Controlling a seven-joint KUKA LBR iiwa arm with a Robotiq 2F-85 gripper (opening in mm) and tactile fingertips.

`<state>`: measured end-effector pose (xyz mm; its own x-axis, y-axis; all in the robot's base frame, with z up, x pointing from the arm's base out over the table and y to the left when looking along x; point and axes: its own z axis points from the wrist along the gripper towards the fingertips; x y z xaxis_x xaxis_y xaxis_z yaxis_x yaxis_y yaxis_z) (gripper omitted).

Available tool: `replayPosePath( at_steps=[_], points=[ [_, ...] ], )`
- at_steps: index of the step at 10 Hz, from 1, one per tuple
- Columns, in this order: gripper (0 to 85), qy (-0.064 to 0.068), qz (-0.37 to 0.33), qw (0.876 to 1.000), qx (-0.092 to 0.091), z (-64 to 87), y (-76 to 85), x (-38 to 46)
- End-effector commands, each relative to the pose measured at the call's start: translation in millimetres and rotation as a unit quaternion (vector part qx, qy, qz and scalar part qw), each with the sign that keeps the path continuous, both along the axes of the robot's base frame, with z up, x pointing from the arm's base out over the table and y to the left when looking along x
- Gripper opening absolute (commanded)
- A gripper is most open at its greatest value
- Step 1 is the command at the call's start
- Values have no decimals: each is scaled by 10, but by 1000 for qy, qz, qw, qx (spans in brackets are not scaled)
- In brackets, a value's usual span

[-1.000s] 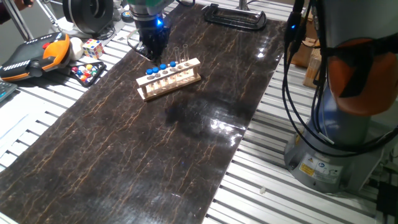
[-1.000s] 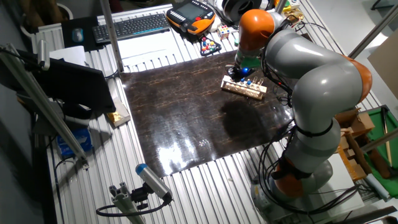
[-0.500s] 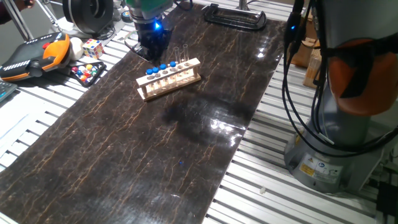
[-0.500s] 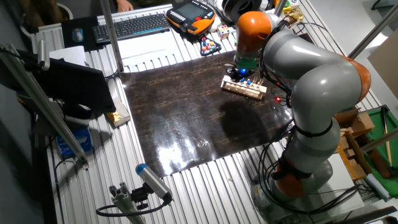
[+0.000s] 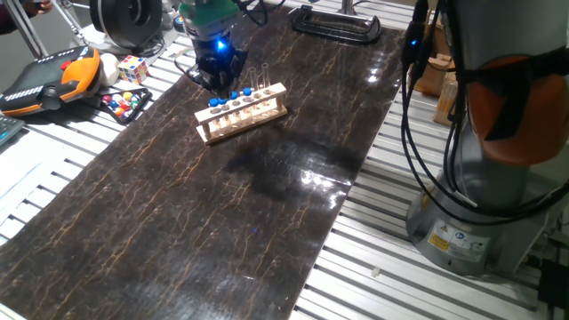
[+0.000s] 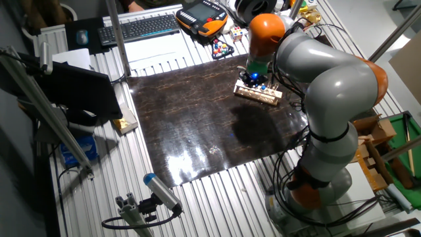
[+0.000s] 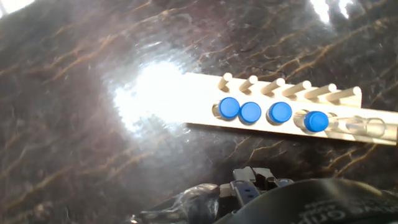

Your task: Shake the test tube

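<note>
Four small clear test tubes with blue caps (image 7: 250, 112) stand in a row in a light wooden rack (image 7: 186, 93). In one fixed view the caps (image 5: 229, 95) fill the rack's left end (image 5: 213, 129). My gripper (image 5: 216, 76) hangs just behind and above that capped end, with a blue light on the hand. It holds nothing that I can see. The other fixed view shows the gripper (image 6: 253, 77) over the rack (image 6: 258, 95). The fingers are dark and small, and the hand view does not show the fingertips, so I cannot tell their opening.
Two taller uncapped clear tubes (image 5: 258, 78) stand in the rack's right end. Beyond the dark mat's (image 5: 222, 231) left edge lie an orange pendant (image 5: 49, 78), a puzzle cube (image 5: 132, 68) and coloured balls (image 5: 124, 103). A black clamp (image 5: 336, 21) lies at the far end.
The hand has shifted slightly left and down toward the capped end of the rack. The rack and tubes have not moved.
</note>
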<state>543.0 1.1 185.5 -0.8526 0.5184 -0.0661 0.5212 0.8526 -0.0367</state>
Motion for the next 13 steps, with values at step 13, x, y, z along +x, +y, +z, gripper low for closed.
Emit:
replayPosePath(
  at_steps=[13],
  points=[
    [7, -9, -368, 930, 16, -156, -161, 42]
  ],
)
